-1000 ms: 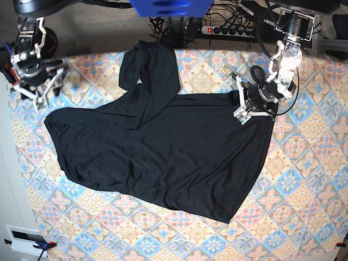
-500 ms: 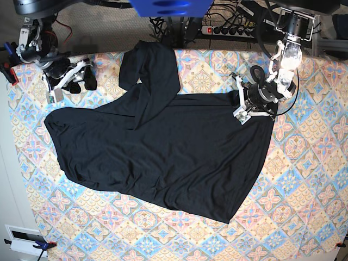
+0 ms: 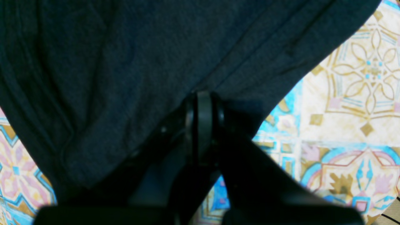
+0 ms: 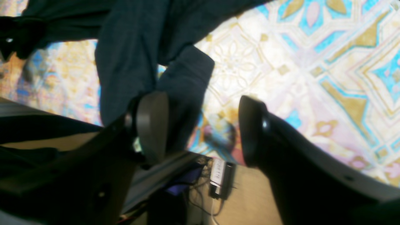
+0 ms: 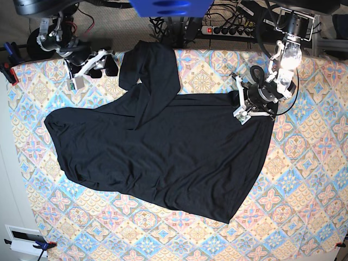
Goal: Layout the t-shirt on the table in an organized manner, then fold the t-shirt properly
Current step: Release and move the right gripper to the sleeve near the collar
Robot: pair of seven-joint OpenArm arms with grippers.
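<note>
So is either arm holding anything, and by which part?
The left end effector pinches the shirt at its edge. The right end effector is open, holding nothing.

The table (image 5: 304,179), clothed in pastel diamond tiles, bears the black t-shirt (image 5: 163,152), spread rumpled

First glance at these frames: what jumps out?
The black t-shirt dominates, spread crookedly across the middle of the pastel tiled table, with one part folded up toward the far edge. The left gripper is shut on the shirt's edge at the base view's right. The right gripper hangs open near the far left corner, close to the folded-up part.
</note>
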